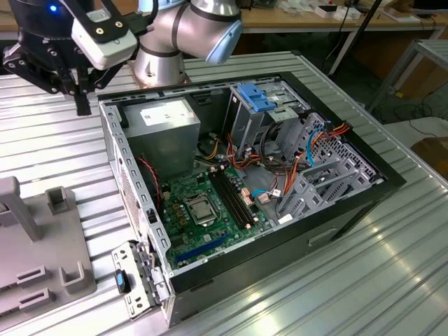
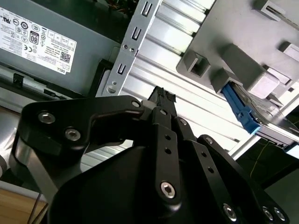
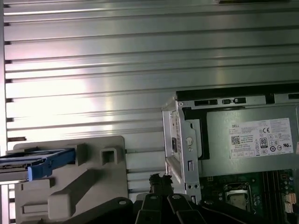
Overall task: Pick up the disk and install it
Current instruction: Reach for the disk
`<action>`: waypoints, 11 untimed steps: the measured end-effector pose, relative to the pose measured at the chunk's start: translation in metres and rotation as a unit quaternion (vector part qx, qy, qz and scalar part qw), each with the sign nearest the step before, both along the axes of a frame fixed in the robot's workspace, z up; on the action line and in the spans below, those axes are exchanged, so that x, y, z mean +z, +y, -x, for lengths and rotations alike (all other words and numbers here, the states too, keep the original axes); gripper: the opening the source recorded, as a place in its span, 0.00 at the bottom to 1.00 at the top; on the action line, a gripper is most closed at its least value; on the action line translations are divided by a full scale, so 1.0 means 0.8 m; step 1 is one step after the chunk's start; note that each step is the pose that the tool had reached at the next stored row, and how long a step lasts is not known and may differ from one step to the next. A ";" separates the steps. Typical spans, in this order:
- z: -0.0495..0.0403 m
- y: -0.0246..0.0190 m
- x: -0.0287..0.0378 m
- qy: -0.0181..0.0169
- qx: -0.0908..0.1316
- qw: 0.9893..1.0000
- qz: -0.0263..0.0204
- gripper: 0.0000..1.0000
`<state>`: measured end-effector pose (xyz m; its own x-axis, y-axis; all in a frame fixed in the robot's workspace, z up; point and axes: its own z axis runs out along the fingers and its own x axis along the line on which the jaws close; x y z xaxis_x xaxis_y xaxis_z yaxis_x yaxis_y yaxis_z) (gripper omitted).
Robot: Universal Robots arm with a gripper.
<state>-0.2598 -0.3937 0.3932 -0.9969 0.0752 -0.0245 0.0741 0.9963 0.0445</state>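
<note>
Open computer case [image 1: 336, 224] lies on its side on the ribbed metal bench [image 1: 350, 294]. Inside: grey power supply [image 1: 164, 129] with white label, green motherboard [image 1: 210, 210] beside it, pale blue latch [image 1: 255, 96] atop the drive cage [image 1: 245, 124]. Grey fixture [image 1: 42, 245] stands on the bench at the exterior view's left.

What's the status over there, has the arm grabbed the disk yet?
Gripper shut, empty, above the table by the computer case. Disk sits in the grey holder, untouched. Path between looks clear.
</note>
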 end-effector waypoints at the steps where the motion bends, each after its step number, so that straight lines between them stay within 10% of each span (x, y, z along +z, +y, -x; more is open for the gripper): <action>1: 0.005 0.0000 0.0001 0.000 0.000 1.000 0.000 0.11; 11: 0.058 0.0003 -0.0001 0.000 0.000 1.000 0.000 0.11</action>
<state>-0.3064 -0.3935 0.3930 -0.9969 0.0750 -0.0246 0.0739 0.9963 0.0444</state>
